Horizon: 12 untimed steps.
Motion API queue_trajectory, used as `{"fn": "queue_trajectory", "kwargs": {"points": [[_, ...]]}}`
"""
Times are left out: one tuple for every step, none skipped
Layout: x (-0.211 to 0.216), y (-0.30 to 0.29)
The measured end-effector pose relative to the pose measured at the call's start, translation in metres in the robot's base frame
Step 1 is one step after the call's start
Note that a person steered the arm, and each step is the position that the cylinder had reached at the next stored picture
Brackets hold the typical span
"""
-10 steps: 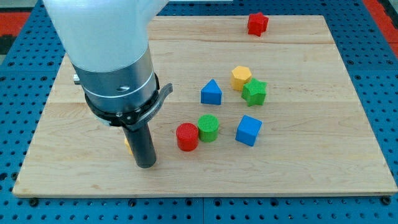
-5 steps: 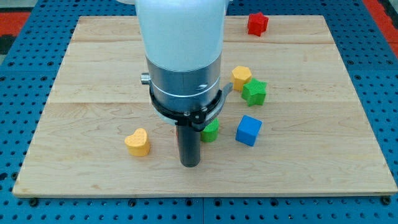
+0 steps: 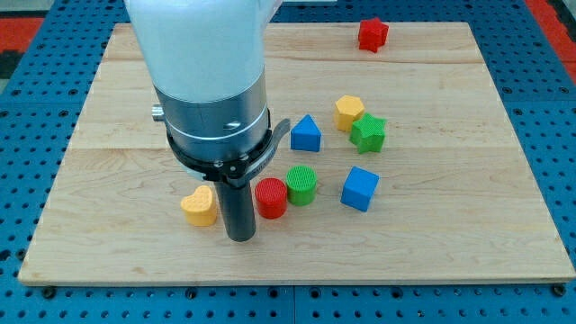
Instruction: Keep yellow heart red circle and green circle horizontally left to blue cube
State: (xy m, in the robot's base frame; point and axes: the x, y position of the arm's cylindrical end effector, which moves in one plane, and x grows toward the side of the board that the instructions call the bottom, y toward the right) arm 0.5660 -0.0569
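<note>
Tip: my tip (image 3: 239, 238) is set down on the wooden board (image 3: 468, 252), between the yellow heart (image 3: 199, 206) and the red circle (image 3: 270, 198), slightly toward the view's bottom of both.
Tool state: a bare rod is seen, nothing is held; contact with either block cannot be told.
Yellow heart: found just to the view's left of the rod.
Red circle: placed just right of the rod, touching the green circle (image 3: 301, 184).
Blue cube (image 3: 360, 189): seated right of the green circle, a small gap between.
Others: a blue triangle (image 3: 306, 134), yellow hexagon (image 3: 349, 112) and green star (image 3: 368, 133) are grouped above; a red star (image 3: 373, 34) is spotted near the top edge.
</note>
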Motion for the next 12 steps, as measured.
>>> {"fn": "queue_trajectory", "kwargs": {"points": [[0.0,-0.002],[0.0,-0.003],[-0.002,-0.002],[0.008,0.031],[0.006,0.039],[0.001,0.041],[-0.005,0.045],[-0.009,0.054],[-0.021,0.049],[-0.025,0.042],[0.0,0.015],[0.008,-0.037]]}}
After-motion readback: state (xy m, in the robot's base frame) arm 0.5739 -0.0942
